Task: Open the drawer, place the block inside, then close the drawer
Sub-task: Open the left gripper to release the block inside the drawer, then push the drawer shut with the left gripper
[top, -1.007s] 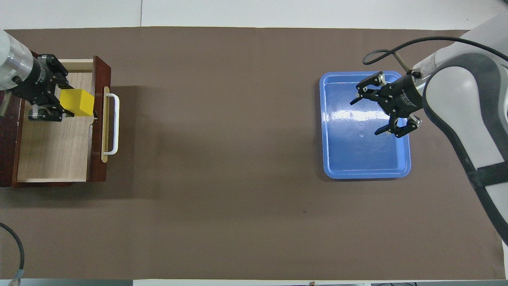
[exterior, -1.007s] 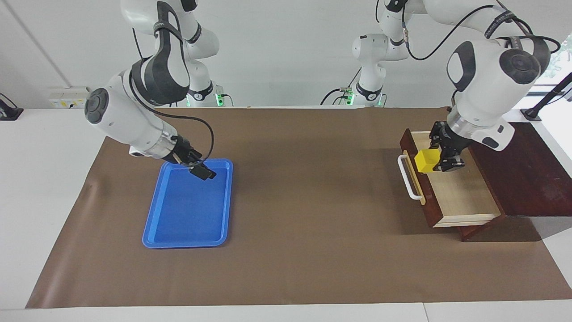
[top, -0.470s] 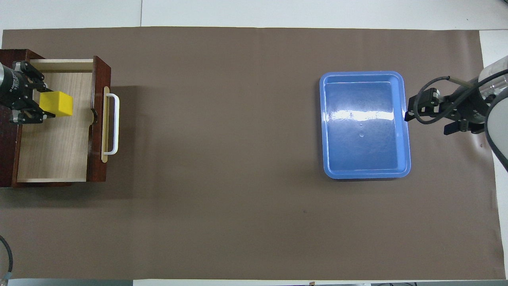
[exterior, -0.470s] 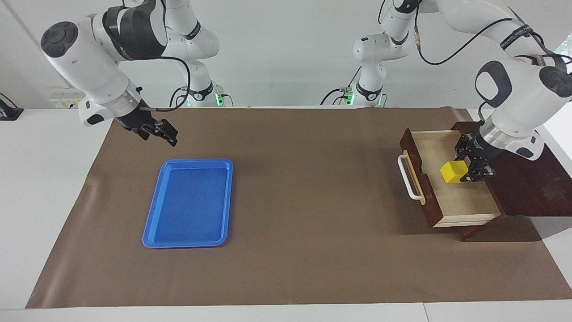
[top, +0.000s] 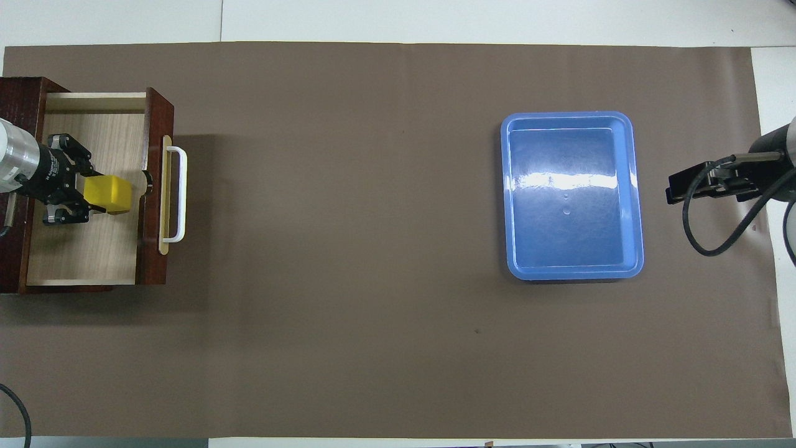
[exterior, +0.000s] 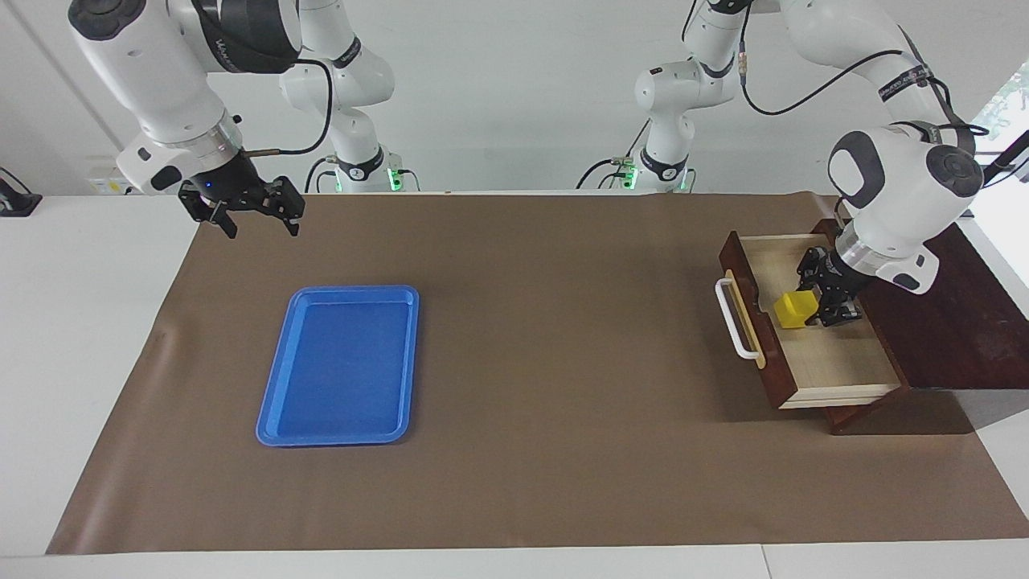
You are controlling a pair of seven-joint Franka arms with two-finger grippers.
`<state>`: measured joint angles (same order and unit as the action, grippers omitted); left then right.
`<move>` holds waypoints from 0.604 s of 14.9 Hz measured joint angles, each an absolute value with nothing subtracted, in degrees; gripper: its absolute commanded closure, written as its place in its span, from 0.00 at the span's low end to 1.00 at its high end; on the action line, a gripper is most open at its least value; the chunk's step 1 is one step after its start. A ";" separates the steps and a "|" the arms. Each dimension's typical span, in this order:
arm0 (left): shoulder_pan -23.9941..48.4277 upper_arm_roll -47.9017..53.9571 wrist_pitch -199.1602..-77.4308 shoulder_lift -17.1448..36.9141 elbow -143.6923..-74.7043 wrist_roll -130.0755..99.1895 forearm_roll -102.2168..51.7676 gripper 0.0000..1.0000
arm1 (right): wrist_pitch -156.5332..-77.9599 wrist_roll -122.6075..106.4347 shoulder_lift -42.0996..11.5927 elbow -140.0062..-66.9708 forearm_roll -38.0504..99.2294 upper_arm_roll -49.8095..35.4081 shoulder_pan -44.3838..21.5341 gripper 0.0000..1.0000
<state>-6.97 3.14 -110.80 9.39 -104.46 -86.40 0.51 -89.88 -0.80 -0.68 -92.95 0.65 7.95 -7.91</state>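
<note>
**Room around the open drawer**

We see the drawer point(exterior: 812, 338) pulled out, its top unobstructed over the pale floor. Inside it, the left gripper point(exterior: 813, 309) clamped on the block point(exterior: 794, 310) fills the middle, just inside the front panel. The white handle point(exterior: 735, 318) juts from that panel. From the drawer toward the right arm's end, bare mat runs to the blue tray point(exterior: 342, 366), which lies well apart.

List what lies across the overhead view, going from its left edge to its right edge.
Left gripper shut on the small yellow cube block, inside the open dark reddish-brown wooden drawer → the drawer's white bar handle → flat blue plastic tray → open right gripper, raised off the tray.
</note>
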 measured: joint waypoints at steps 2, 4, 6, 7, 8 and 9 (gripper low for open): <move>-6.97 3.29 -111.03 8.89 -104.97 -86.37 0.51 0.00 | -89.88 -0.88 -0.89 -92.60 0.55 7.87 -7.91 0.00; -6.94 3.58 -111.04 8.71 -104.55 -86.34 0.51 0.00 | -89.74 -0.89 -1.00 -92.44 0.55 7.86 -7.91 0.00; -6.34 3.93 -110.13 8.51 -102.68 -86.49 0.51 0.00 | -89.62 -0.89 -1.08 -92.44 0.55 7.86 -7.91 0.00; -5.31 4.09 -109.13 8.36 -101.19 -87.54 0.49 0.00 | -89.61 -0.89 -1.12 -92.44 0.55 7.86 -7.91 0.00; -3.62 4.19 -108.15 8.26 -99.57 -90.05 0.48 0.00 | -89.61 -0.89 -1.13 -92.44 0.55 7.87 -7.87 0.00; -1.51 4.28 -107.59 8.26 -98.25 -93.21 0.48 0.00 | -89.61 -0.89 -1.13 -92.44 0.55 7.93 -7.79 0.00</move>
<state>-1.51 4.28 -107.59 8.26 -98.25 -93.21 0.48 -89.61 -0.89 -1.13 -92.44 0.55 7.93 -7.79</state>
